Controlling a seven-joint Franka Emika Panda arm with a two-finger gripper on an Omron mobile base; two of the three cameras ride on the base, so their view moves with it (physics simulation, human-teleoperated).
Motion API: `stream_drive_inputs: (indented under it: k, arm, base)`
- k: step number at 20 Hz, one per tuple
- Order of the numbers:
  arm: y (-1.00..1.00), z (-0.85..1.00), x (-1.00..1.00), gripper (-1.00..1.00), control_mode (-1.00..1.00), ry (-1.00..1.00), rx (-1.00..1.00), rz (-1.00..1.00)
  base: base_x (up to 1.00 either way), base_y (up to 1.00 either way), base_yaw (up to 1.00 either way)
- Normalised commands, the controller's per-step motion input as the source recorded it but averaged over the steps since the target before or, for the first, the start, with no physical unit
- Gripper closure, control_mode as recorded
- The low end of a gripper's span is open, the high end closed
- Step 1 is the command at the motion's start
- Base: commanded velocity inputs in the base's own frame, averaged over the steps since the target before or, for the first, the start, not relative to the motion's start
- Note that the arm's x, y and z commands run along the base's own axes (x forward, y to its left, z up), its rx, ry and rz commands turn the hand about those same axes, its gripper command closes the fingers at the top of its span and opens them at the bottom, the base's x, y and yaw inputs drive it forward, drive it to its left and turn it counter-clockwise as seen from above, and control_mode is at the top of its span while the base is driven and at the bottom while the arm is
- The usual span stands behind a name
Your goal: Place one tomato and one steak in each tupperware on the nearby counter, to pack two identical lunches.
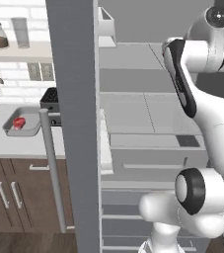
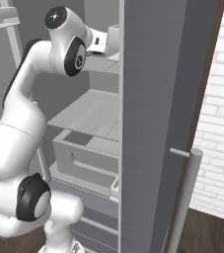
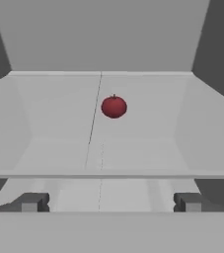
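1. Red round tomato (image 3: 114, 106) sits alone on a pale grey fridge shelf (image 3: 148, 118), well ahead of the pincer (image 3: 110, 202).
2. The pincer is wide open, holding nothing.
3. The open grey fridge door (image 1: 74, 123) hides part of the long pale bench (image 1: 5, 143).
4. A small red thing (image 1: 18, 122) lies in a grey tray (image 1: 10, 131) on the bench; too small to tell.

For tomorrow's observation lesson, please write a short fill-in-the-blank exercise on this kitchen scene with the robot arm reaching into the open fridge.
1. The round fruit on the fridge shelf ahead of the gripper is a red ____.
2. The gripper's two fingers stand ____, with nothing between them.
3. On the counter left of the fridge door, a grey tray holds one ____ item.
4. The cabinets under the counter are dark ____.

Missing words: tomato; open; red; brown
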Motion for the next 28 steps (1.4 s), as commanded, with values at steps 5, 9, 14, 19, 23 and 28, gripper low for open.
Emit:
stream_drive_inputs:
  k: [5,9,14,19,23,28]
  arm:
    - [-0.22,-0.23,0.54,-1.00,-1.00,0.03,0.00,0.03]
    - [-0.07,-0.34,0.62,-1.00,-1.00,0.04,0.00,0.03]
    - [-0.14,-0.21,0.68,-1.00,-1.00,0.03,0.00,0.02]
    - [-0.28,-0.07,0.64,-1.00,-1.00,0.06,0.00,0.02]
    - [-0.11,-0.02,0.68,-1.00,-1.00,0.06,0.00,0.00]
    - [-0.04,0.00,0.62,-1.00,-1.00,0.03,0.00,0.00]
  base:
    - [0.00,0.00,0.00]
    - [0.00,0.00,0.00]
    - [0.00,0.00,0.00]
    - [0.00,0.00,0.00]
    - [0.00,0.00,0.00]
    - [0.00,0.00,0.00]
